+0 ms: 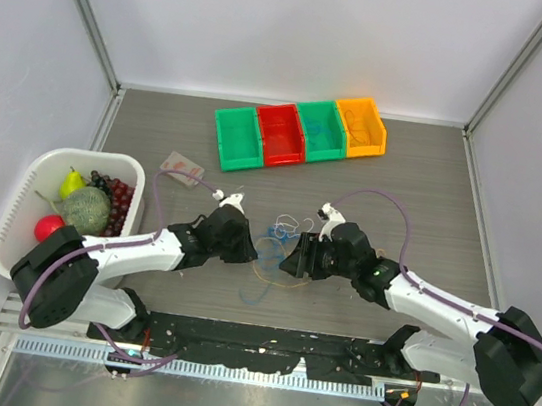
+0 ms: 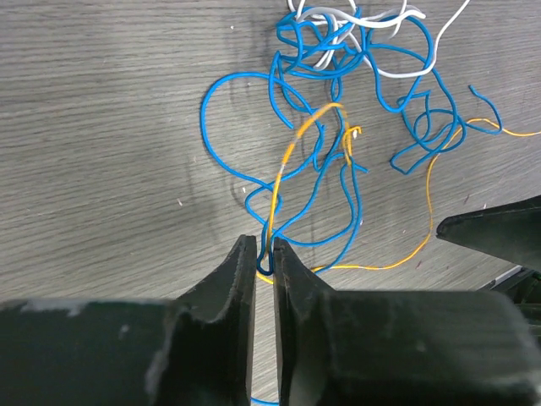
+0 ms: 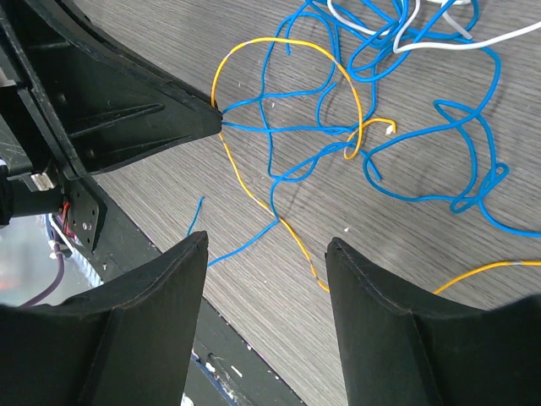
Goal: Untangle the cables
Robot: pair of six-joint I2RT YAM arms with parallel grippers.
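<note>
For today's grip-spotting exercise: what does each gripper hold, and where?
Left gripper pinches the blue cable and orange cable at their near loops; right gripper holds nothing.

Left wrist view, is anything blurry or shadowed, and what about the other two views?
Left wrist view: blue cable and orange cable sharp, casting faint shadows on the table; left gripper dark, soft. Right wrist view: likewise, right gripper a dark silhouette. Top external view: evenly lit, the cables too small to separate.

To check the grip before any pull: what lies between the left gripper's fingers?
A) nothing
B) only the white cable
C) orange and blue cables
C: the left gripper has its fingers nearly closed on the orange cable and a blue cable, which run into the gap.
</note>
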